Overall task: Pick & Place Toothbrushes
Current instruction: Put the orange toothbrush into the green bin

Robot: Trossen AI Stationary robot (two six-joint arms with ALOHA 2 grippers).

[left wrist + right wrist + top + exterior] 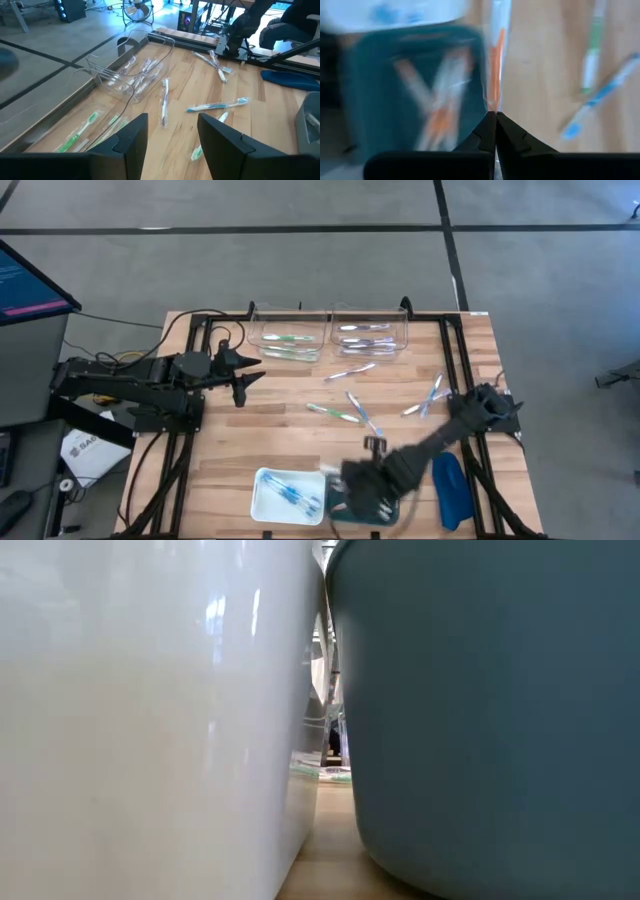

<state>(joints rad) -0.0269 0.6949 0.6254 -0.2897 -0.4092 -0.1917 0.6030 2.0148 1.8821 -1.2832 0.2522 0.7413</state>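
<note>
Toothbrush (494, 75), orange, pinched in right jaws (495, 116) at teal bin's (380, 95) edge. Left jaws (170, 135) apart, empty, above worktop (260, 125); scattered toothbrushes ahead.

Even daylight (right wrist view blurred).

Right gripper (495, 116) pinched closed, left gripper (170, 135) fingers parted, arm waiting.

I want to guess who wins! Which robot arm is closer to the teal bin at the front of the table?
The right one. The right gripper hangs right over the teal bin, pinching an orange toothbrush. The left gripper waits far off, across the table near the clear trays.
</note>
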